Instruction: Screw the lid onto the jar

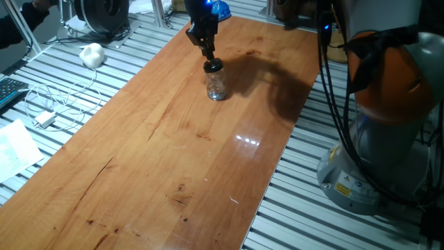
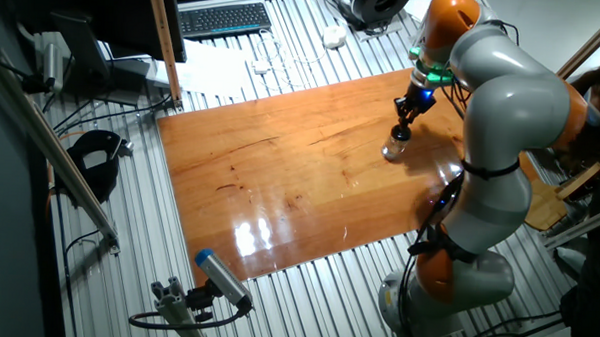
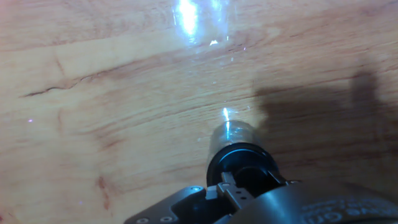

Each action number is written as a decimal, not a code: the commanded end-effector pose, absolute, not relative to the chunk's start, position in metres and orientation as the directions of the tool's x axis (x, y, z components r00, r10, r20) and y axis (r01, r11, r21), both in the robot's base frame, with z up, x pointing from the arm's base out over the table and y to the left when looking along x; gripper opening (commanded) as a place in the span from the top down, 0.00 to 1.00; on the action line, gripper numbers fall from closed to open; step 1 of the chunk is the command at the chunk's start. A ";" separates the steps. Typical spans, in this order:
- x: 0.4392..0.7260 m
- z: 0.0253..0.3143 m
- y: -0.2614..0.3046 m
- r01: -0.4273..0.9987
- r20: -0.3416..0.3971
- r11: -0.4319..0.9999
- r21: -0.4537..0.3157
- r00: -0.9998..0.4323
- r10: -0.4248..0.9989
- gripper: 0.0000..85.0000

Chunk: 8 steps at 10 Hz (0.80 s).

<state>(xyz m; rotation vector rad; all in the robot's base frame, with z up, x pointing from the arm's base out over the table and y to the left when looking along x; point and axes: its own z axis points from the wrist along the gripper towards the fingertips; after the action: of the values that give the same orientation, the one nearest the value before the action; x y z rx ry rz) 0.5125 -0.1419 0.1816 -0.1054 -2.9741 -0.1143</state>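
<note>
One lid [image 1: 214,66] seated on the jar [image 1: 216,87].
The knob appears grasped by the jaws; rotation should be kept vertical and gentle.

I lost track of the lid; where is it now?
In one fixed view the lid sits on top of the jar, toward the table's far end, with the gripper directly above at its knob.

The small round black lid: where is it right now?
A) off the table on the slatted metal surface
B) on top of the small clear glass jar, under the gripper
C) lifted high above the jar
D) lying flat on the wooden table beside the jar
B: the small round black lid sits on the mouth of the small clear glass jar, with the gripper directly at its top.
</note>
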 end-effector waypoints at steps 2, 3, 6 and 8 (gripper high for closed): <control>0.511 0.187 -0.141 0.054 0.118 0.996 0.072 -0.992 0.045 1.00; 0.510 0.188 -0.141 0.031 0.082 0.997 0.072 -0.996 0.025 1.00; 0.509 0.189 -0.141 0.005 0.038 0.998 0.067 -0.999 0.003 1.00; 0.509 0.189 -0.140 -0.011 -0.016 0.998 0.066 -1.000 -0.010 1.00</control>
<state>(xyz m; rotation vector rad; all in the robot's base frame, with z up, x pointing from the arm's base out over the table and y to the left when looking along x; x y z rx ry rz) 0.5087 -0.1403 0.1893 0.0170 -3.1590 -0.1042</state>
